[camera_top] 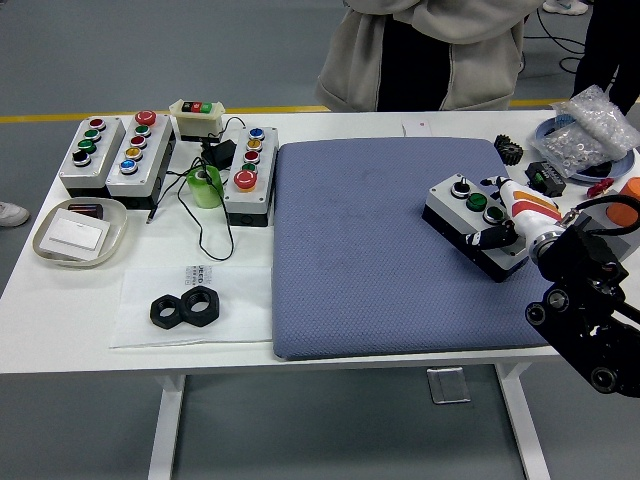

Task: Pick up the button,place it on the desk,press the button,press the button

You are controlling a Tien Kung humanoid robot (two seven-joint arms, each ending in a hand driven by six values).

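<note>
One small grey button box (477, 226) with a black base lies on the right part of the blue quilted mat (380, 250), a soft, dimpled pad spread over the white table (60, 300). Its lid carries round push buttons in a row, a white-ringed one at the far left end and two green ones next to it. The box is oblong, its long axis running slantwise from far left to near right. The right hand (510, 212), white with orange patches and black finger joints, lies over the box's near-right end, its fingers curled against the lid and side; whether it grips or only presses cannot be told. The black right arm enters from the lower right corner.

On the table's left stand three more grey button boxes (130, 150), a small cream switch box (197, 118), a green tape roll (205, 186) with a black cable, a shallow translucent tray (80, 232) and two large black hexagonal nuts (185, 306) on a clear sheet. A crinkled bag of small parts (590, 125) lies far right. Grey floor with a yellow line lies beyond, where a person in a beige jacket (430, 50) stands.
</note>
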